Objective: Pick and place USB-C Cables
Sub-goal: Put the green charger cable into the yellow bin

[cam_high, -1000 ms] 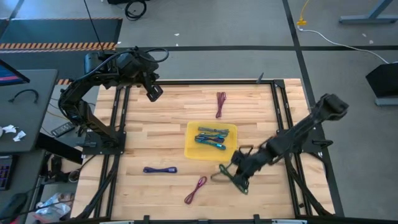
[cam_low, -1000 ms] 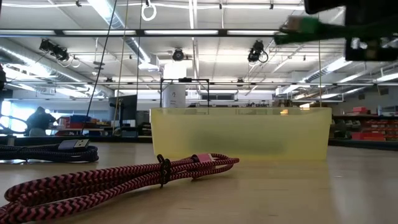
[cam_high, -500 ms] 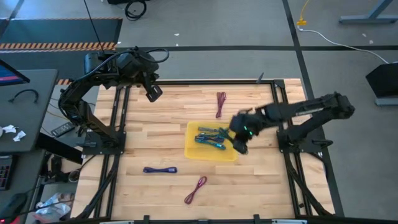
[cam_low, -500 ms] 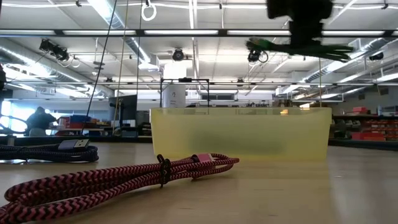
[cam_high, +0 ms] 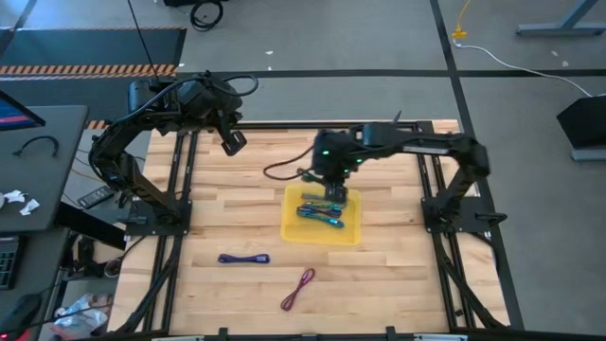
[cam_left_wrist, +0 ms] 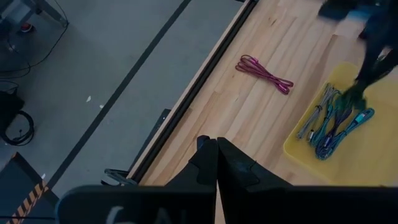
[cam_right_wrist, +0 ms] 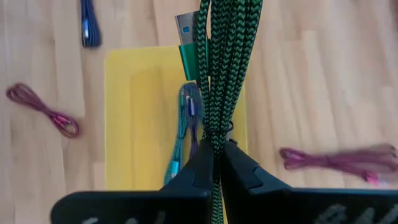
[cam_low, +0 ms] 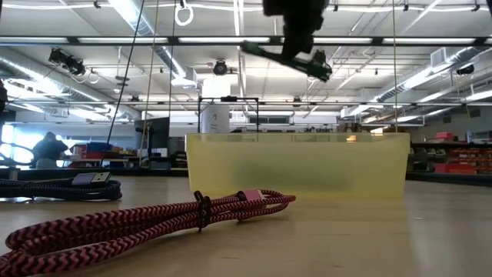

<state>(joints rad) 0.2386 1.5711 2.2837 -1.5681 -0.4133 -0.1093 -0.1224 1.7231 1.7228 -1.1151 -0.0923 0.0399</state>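
My right gripper (cam_high: 334, 192) hangs above the far part of the square yellow tray (cam_high: 295, 230), shut on a green braided USB-C cable bundle (cam_right_wrist: 227, 56). In the low view the green cable (cam_low: 265, 54) hangs high above the tray (cam_low: 296, 165). Several teal and grey cables (cam_high: 322, 212) lie in the tray. A blue cable (cam_high: 243, 258) and a magenta cable (cam_high: 297, 289) lie on the wood nearer the front. My left gripper (cam_high: 234, 142) is shut on nothing, raised over the far left of the table. My right gripper pinches the green bundle between its two fingers near its middle, by the tie (cam_right_wrist: 216, 132). The fingers come from above, slanting down, and lie across the bundle. The cable is lifted clear over the tray, tilted, with its plug end (cam_right_wrist: 186, 46) sticking out past the fingers.
A maroon cable (cam_right_wrist: 339, 158) lies on the wood beyond the tray's far edge. The low view shows a red-and-black braided cable (cam_low: 154, 219) close in front and a dark blue one (cam_low: 54, 187) at the left. Black rails frame the table (cam_high: 426, 170).
My right gripper has risen and swung from beside the tray's near right corner toward the table's far edge and left, over the tray, rolling as it went. The green cable went with it, lifted clear and turned about.
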